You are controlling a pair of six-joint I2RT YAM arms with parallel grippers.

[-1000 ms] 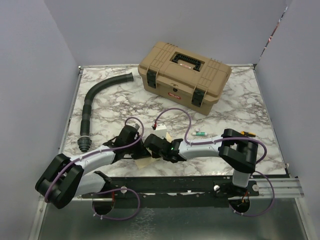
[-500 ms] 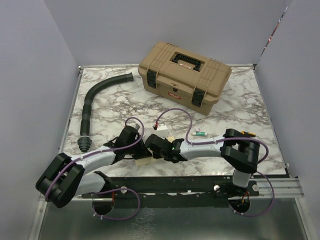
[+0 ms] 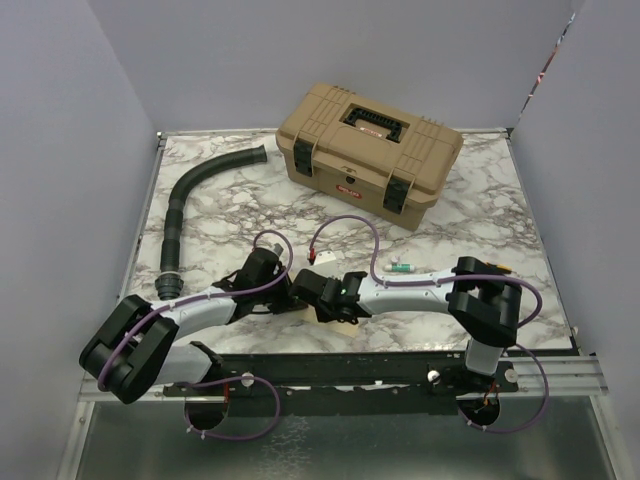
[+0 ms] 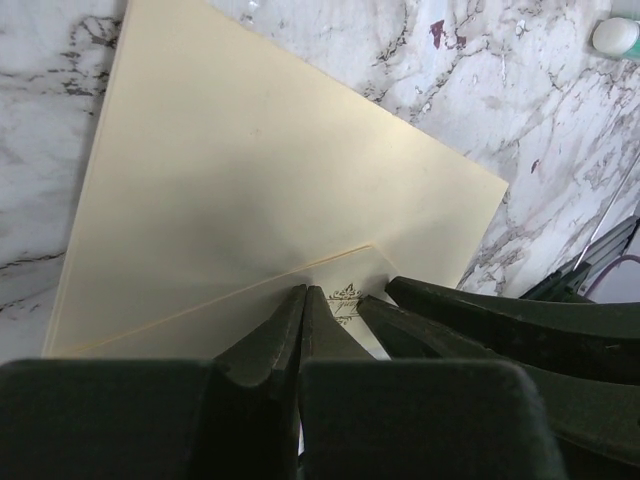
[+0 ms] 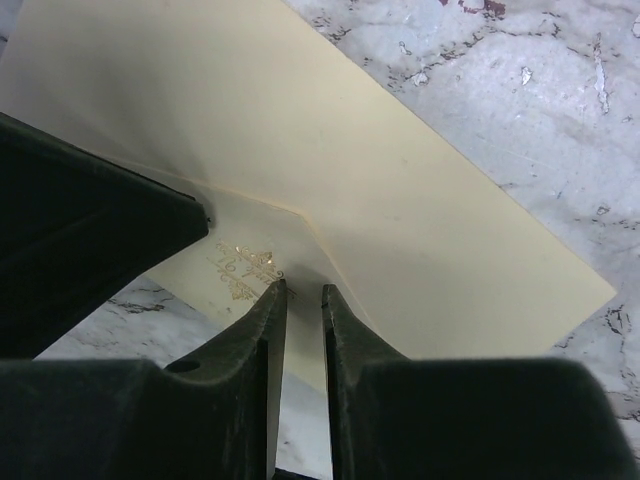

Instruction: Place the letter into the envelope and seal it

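Observation:
The pale yellow envelope point(image 4: 270, 170) lies flat on the marble, also in the right wrist view point(image 5: 420, 170). A corner of the letter point(image 4: 345, 297), pale with a gold ornament, sticks out of its mouth point(image 5: 235, 268). My left gripper point(image 4: 305, 292) is shut at the edge of the envelope's mouth, pinching its top layer. My right gripper point(image 5: 302, 288) has only a narrow gap between its fingers and rests over the letter's corner. Its fingers point(image 4: 470, 315) lie just right of the left gripper. In the top view both grippers point(image 3: 290, 295) meet and hide part of the paper.
A tan toolbox point(image 3: 370, 150) stands at the back. A black hose point(image 3: 185, 215) curves along the left side. A small white and green item point(image 3: 402, 267) lies right of the grippers, also in the left wrist view point(image 4: 615, 35). The table's front rail point(image 3: 400, 365) is close by.
Both grippers have moved a little apart. The pale paper that showed below them before still shows.

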